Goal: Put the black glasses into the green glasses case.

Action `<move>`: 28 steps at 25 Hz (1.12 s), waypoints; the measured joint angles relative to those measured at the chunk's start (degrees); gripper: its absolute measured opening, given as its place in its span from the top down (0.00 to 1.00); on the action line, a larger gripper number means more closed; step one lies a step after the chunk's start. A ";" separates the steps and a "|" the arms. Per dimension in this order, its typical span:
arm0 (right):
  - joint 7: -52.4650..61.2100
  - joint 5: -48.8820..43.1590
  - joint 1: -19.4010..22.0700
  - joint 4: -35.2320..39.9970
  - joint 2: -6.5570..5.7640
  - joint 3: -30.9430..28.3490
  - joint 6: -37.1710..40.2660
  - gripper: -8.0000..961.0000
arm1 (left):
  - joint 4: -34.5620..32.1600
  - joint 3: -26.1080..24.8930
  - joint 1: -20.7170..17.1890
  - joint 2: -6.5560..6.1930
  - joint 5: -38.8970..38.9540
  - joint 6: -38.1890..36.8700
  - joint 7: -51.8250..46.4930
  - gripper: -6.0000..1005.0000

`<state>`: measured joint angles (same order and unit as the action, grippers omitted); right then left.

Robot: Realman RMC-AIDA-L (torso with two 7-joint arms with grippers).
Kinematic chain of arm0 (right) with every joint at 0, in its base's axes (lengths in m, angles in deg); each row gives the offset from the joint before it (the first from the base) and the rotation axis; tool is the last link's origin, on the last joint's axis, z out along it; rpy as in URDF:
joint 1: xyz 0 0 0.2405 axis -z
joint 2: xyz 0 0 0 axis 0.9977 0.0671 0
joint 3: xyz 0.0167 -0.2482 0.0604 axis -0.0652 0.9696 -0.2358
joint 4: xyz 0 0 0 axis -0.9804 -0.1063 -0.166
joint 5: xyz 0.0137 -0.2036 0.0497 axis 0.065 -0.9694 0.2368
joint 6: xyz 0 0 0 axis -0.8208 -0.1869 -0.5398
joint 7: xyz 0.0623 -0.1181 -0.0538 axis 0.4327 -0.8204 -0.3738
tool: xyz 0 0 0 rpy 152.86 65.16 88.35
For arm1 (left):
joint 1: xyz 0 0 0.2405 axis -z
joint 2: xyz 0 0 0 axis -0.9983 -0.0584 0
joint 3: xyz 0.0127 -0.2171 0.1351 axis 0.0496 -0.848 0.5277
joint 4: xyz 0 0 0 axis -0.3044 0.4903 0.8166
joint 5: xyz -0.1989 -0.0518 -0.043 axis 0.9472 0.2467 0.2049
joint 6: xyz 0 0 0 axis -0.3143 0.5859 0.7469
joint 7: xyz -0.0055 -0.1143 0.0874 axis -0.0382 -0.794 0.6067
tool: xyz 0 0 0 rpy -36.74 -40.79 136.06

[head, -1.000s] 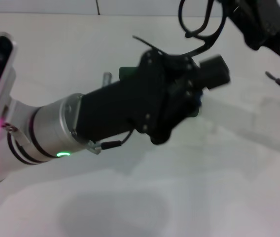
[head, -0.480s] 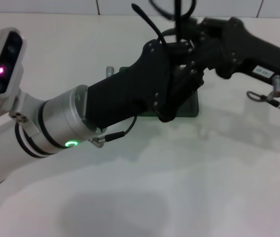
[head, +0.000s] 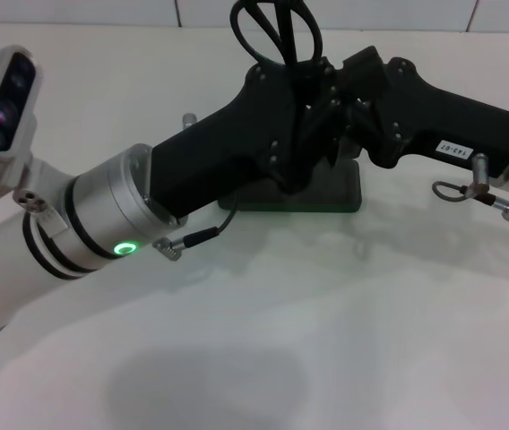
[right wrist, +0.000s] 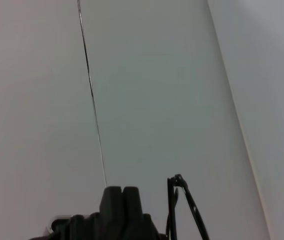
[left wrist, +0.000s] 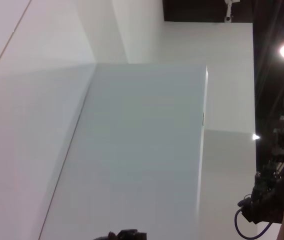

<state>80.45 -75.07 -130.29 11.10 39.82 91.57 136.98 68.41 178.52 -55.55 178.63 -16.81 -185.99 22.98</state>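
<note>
Both claws, left gripper [head: 304, 134] and right gripper [head: 344, 112], crowd together over the green glasses case [head: 326, 190], black glasses [head: 277, 31] poking up just above them, grips impossible to tell, and a clash or a slipped frame looks the danger

Head camera: I look forward and down from above the green glasses case [head: 331, 193], close on both arms crossing over it.
Left wrist camera: I face away from that case, toward walls and ceiling.
Right wrist camera: I also face away from it, toward wall panels.
Shared: the black glasses [head: 277, 31] [right wrist: 182, 210], in head and right wrist views.
</note>
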 joint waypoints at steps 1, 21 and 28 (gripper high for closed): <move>0.00 0.02 0.08 0.04 0.00 -0.09 -0.01 0.92 | 0.03 0.01 0.09 -0.02 0.00 0.00 -0.14 0.96; 1.66 1.60 3.92 5.87 0.01 2.23 -2.38 0.92 | 0.03 0.35 -1.18 -0.31 -1.50 -0.68 -0.51 0.96; 2.40 1.90 4.23 7.44 0.00 4.43 -2.09 0.92 | 0.04 0.48 -0.46 -0.17 -1.53 -0.30 -0.54 0.96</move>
<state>82.85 -73.16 -126.06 18.54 39.82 96.00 134.89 68.45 179.00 -56.01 178.46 -18.34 -186.29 22.44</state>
